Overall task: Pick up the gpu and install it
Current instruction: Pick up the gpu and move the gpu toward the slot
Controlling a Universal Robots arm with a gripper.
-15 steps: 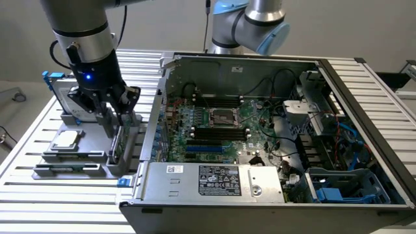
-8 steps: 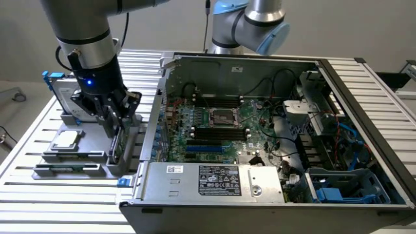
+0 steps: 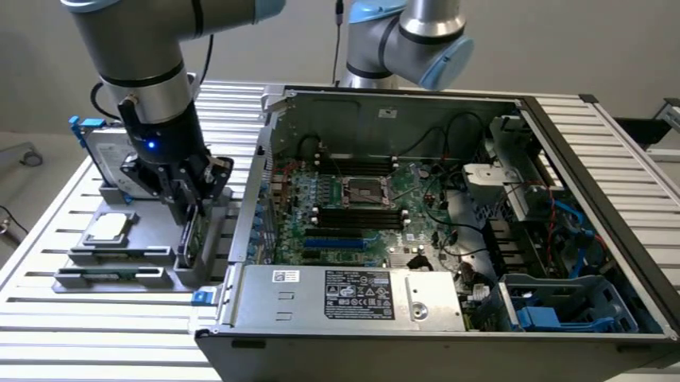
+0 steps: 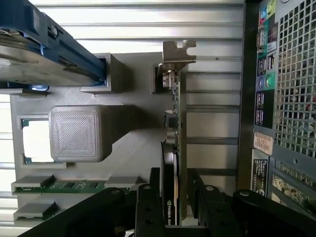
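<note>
The gpu [image 3: 189, 232] stands on edge in a slot of the grey holder [image 3: 216, 239], just outside the open computer case's [image 3: 279, 143] wall on the exterior view's left. In the wrist view the gpu [image 4: 175, 123] shows its green board edge, black shroud and silver bracket [image 4: 177, 53]. My gripper [image 3: 187, 208] reaches down over the card's top edge. Its black fingers [image 4: 155, 185] stand on either side of it, but my gripper [image 4: 174, 180] is not yet shut on the card, which still sits in the holder.
On the holder are a silver hard drive with blue rails [image 3: 101, 151], a square processor chip [image 3: 110, 228] and memory sticks [image 3: 111, 274]. The motherboard [image 3: 351, 215] lies inside the case, the power supply [image 3: 340, 294] at its front. A second arm [image 3: 409, 40] stands behind.
</note>
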